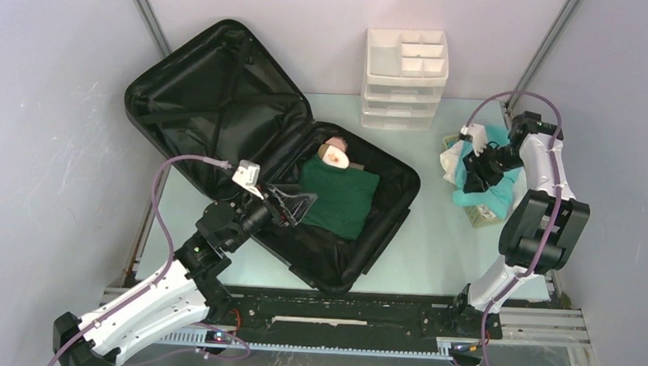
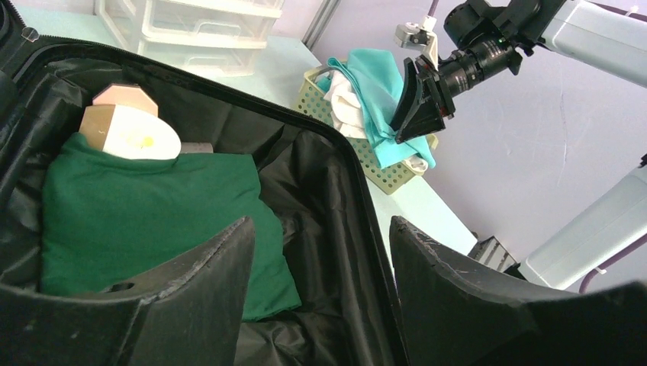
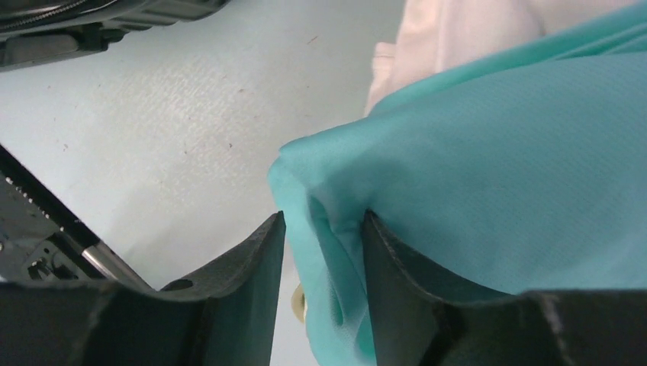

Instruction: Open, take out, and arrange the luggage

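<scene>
The luggage [image 1: 225, 96] lies open on the table [image 1: 434, 237], with my left gripper [image 2: 320, 229] spread above its near half. Right of the luggage, over the basket [image 1: 486, 213], my right gripper [image 3: 324, 236] opens around a fold of the teal cloth [image 3: 496, 152].

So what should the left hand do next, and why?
Probably lower the left hand onto the green cloth and close: it hangs open by that cloth inside the open luggage, while the right hand lets go of the teal cloth.

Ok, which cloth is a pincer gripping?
Neither; the turquoise cloth on the pale basket is loose in the open right pincer; the dark green cloth lies free in the black suitcase.
</scene>
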Available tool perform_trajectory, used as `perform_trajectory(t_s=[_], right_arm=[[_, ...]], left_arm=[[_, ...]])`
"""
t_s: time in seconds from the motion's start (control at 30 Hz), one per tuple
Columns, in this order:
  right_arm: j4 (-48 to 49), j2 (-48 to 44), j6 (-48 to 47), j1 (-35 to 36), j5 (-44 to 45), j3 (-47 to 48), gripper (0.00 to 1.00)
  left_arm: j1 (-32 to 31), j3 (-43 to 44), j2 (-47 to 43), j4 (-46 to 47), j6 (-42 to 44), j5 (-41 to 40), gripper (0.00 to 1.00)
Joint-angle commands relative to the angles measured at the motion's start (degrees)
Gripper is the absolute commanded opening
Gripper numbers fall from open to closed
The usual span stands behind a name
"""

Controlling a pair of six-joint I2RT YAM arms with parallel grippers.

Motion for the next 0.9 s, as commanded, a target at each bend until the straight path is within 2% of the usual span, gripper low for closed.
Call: perform_trajectory(t_s=[0.0, 0.07, 0.27, 0.37, 0.43, 0.5, 0.67, 0.87], right_arm=[[-7.03, 0.54, -0.44, 0.6, -3.82, 1.59, 0.56], [-10.35, -0.12, -1.28, 0.54, -5.74, 4.67, 0.61], [-18.73, -4.68, -2.14, 0.36, -10.65, 18.33, 0.68], [-19.29, -8.2, -2.47, 1.57, -14.01, 21.1, 0.8], [-16.5, -11.63, -1.05, 3.67, -17.34, 18.73, 0.9], [-9.58, -15.4, 2.12, 6.8, -19.58, 14.31, 0.99], [4.92, -21.75, 11.07, 15.47, -26.34, 2.97, 1.0], [18.95, -19.53, 26.21, 29.62, -21.98, -4.29, 0.97]], left_arm=[[-0.26, -1.46, -2.45, 0.54, -0.62, -0.78, 0.7], [-0.24, -1.77, -3.36, 0.28, -0.74, -0.96, 0.7], [-0.22, -2.01, -6.18, -2.08, -0.05, -1.65, 0.7], [-0.24, -1.78, -7.71, -3.87, 0.85, -2.75, 0.71], [-0.28, -1.25, -8.8, -6.01, 1.9, -3.71, 0.71], [-0.25, -0.33, -9.79, -8.54, 3.06, -4.6, 0.71], [-0.14, 1.83, -12.6, -15.39, 4.36, -6.06, 0.74], [-0.04, 3.15, -15.25, -18.47, 1.95, -5.68, 0.81]])
